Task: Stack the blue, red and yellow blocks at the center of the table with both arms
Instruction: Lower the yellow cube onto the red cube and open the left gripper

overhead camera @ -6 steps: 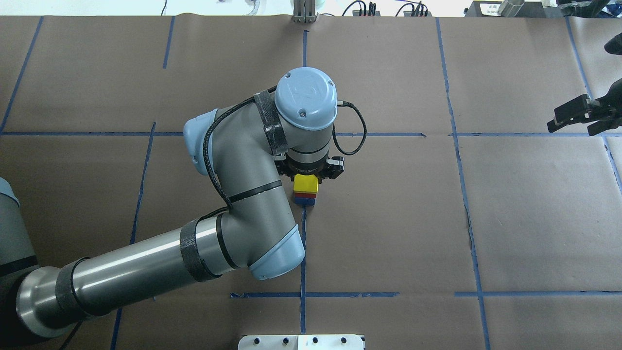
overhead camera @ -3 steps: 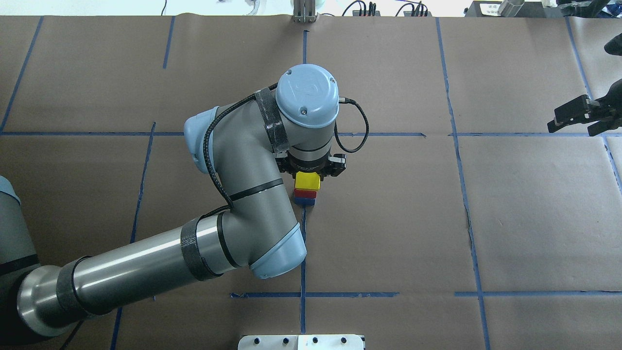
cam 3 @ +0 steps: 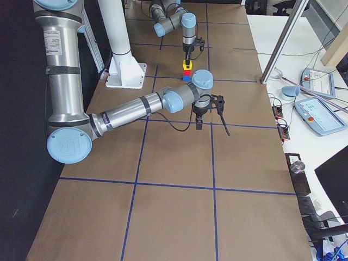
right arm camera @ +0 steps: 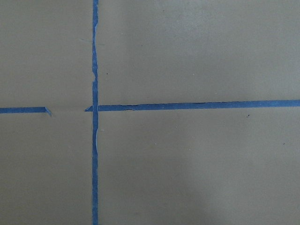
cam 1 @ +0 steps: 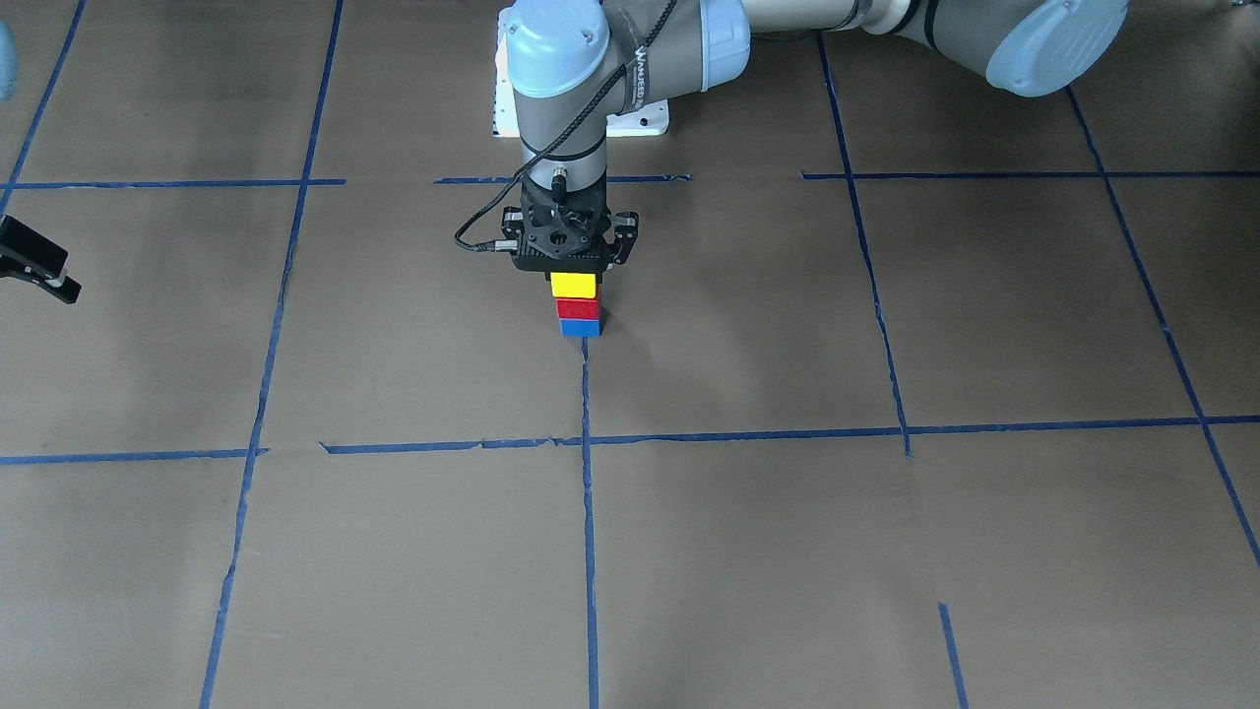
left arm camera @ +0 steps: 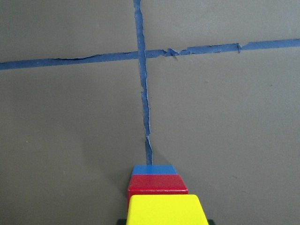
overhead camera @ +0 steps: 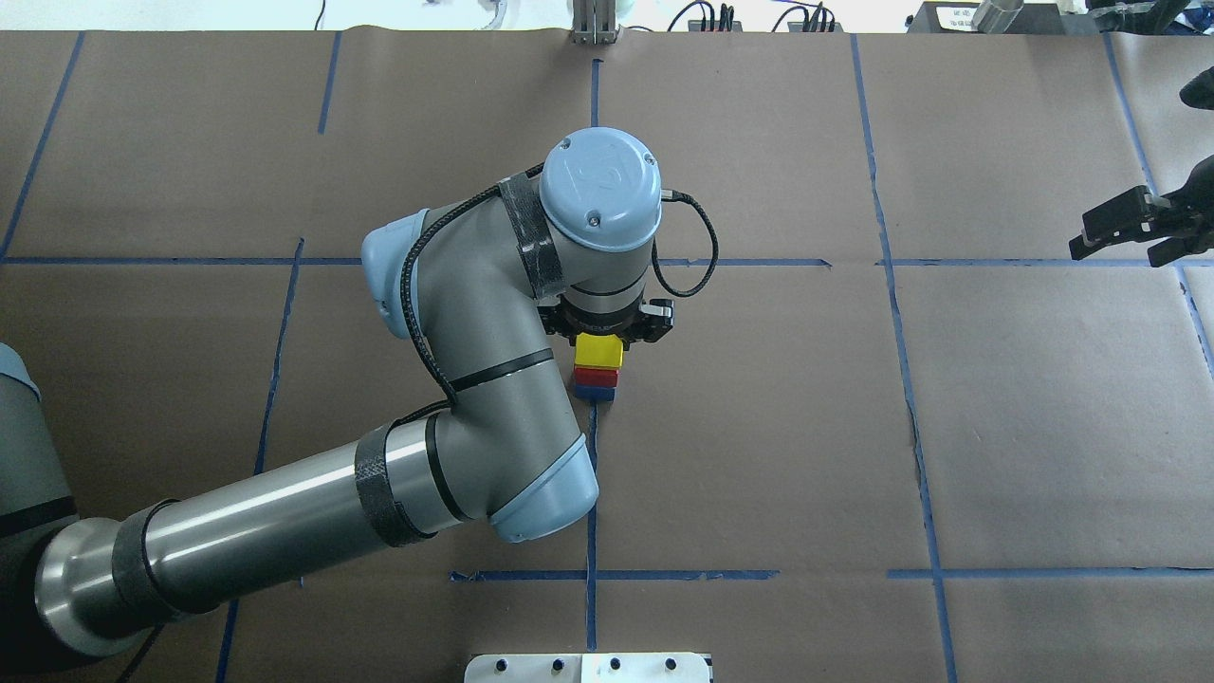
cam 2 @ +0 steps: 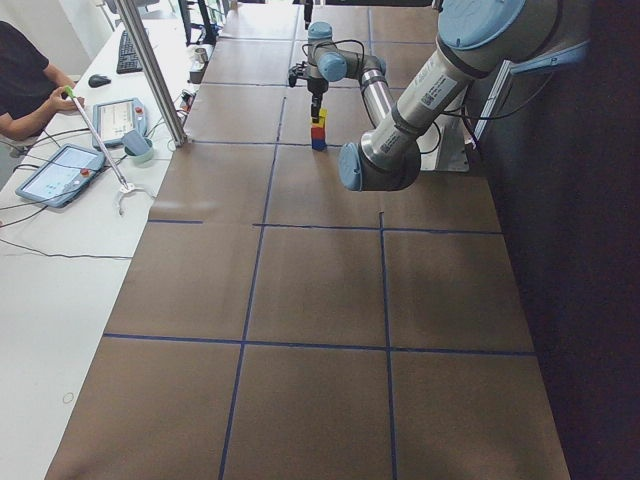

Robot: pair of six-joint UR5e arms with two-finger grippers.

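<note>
Holding the yellow block (cam 1: 574, 286) in a narrow pinch, the left gripper (cam 1: 571, 264) is hanging straight down over the middle of the table (cam 1: 787, 325). Dark finger edges are showing tight against both sides of the block at the bottom of the left wrist view. The yellow block is sitting on the red block (cam 1: 578, 308), which is sitting on the blue block (cam 1: 581, 328). The column is standing on the blue tape line (left arm camera: 146, 126) at the table's centre. From the front the yellow face is looking slightly offset from the red one beneath it, though perspective may be causing that, and I cannot tell whether its weight is fully resting yet. The step in hand, as I am judging it, is the release. Doing it well is calling for pressing the block flat first, then opening both fingers evenly so neither is dragging the top block sideways. After that it is calling for rising straight up with no drift until the fingertips are clearing the yellow top, since a three-high column is likely tipping easily. The right gripper (overhead camera: 1124, 237) is hovering well apart at the far right of the table, spread wide and carrying nothing.
</note>
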